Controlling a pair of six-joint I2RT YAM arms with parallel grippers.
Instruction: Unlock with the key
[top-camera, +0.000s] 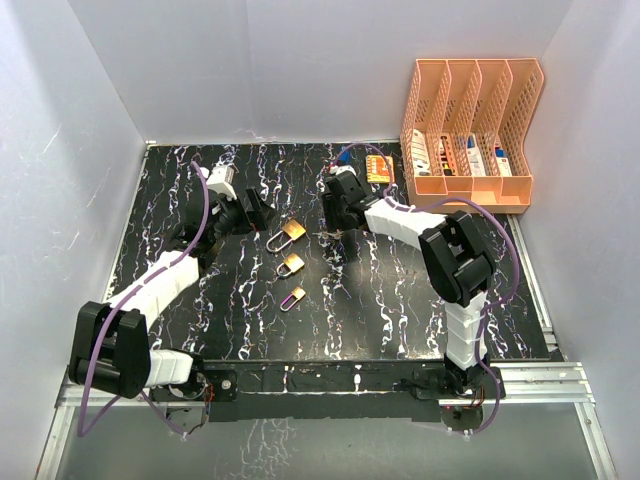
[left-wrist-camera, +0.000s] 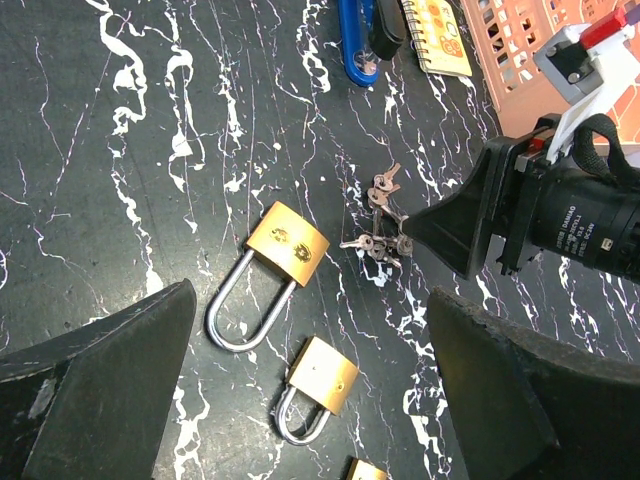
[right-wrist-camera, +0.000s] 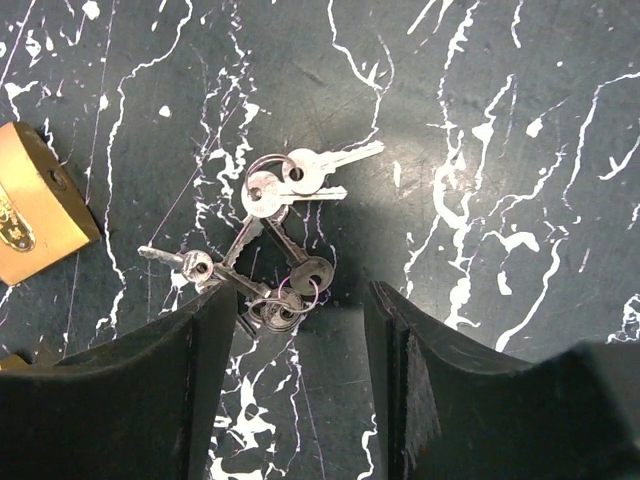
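The third, smallest padlock (left-wrist-camera: 368, 470) is cut off by the near edge of the left wrist view, and the mark stamped on the largest padlock (left-wrist-camera: 285, 243) is too blurred to read. So is the white print on the right arm's black housing. A blue object (left-wrist-camera: 358, 40) and a notebook (left-wrist-camera: 440, 28) run off the far edge. The keys (right-wrist-camera: 270, 240) lie on the table (right-wrist-camera: 520, 120) just right of the largest padlock. The right gripper (right-wrist-camera: 300, 300) is closing, half open, astride their near rings, and the left gripper (left-wrist-camera: 310, 295) gapes wide above the padlocks
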